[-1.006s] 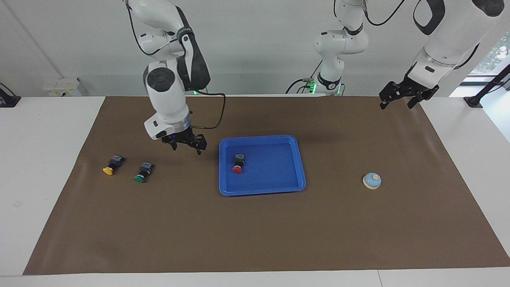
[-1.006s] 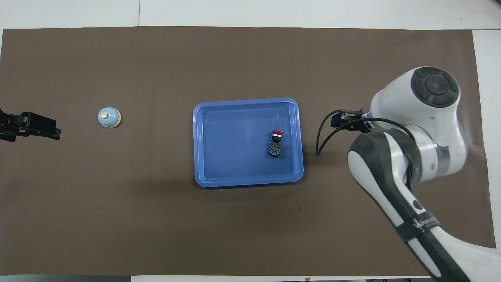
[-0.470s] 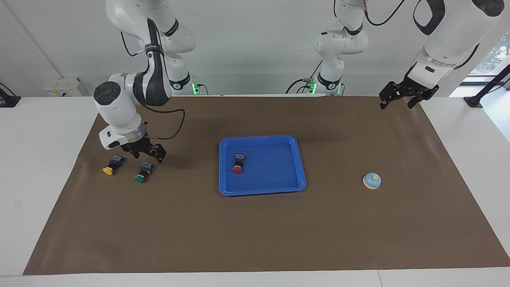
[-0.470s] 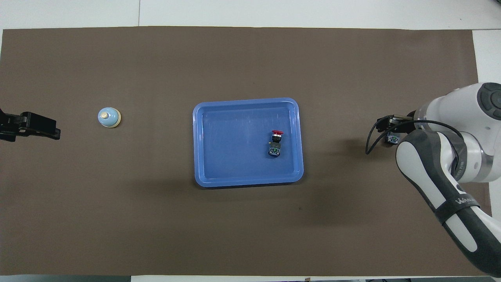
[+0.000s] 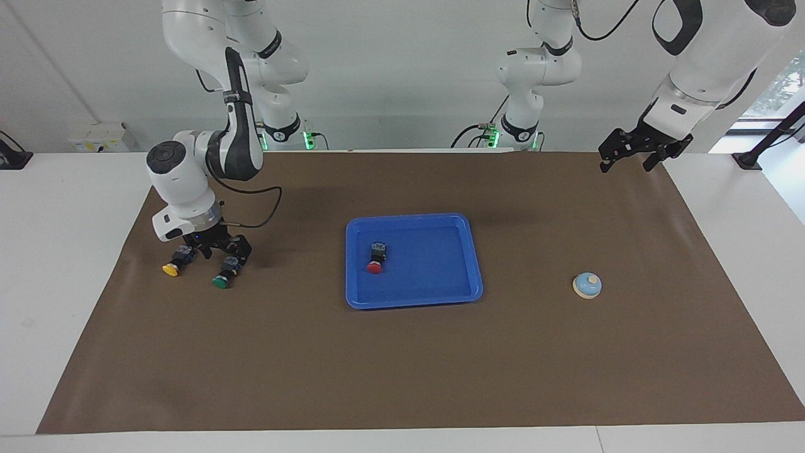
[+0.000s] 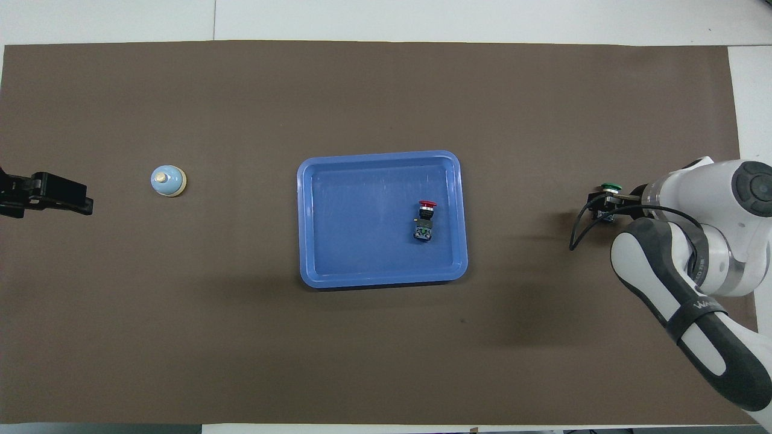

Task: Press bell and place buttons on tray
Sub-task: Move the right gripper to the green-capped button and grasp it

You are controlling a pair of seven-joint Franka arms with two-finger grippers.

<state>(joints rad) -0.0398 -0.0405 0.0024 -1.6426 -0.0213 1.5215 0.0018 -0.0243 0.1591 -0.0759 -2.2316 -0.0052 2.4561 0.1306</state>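
The red button [image 5: 376, 258] [image 6: 425, 220] lies on its side in the blue tray [image 5: 453, 277] [image 6: 350, 241], at the tray's end toward the right arm. On the mat toward the right arm's end lie the yellow button [image 5: 174, 263] and the green button [image 5: 225, 274] [image 6: 610, 187]. My right gripper [image 5: 224, 250] [image 6: 603, 212] is open and low over the green button's black body, a finger on each side; touch cannot be told. The arm hides the yellow button in the overhead view. The light blue bell [image 5: 587, 285] [image 6: 167, 181] stands toward the left arm's end. My left gripper [image 5: 626, 166] [image 6: 81, 202] waits open in the air, over the mat's short edge.
A brown mat [image 5: 402, 365] [image 6: 386, 90] covers most of the white table. A cable [image 5: 251, 214] loops off the right wrist over the mat. A black fixture [image 5: 12, 158] sits on the table edge at the right arm's end.
The right gripper has swung from beside the tray to the right arm's end of the mat and come down onto the green button. The left arm has not moved.
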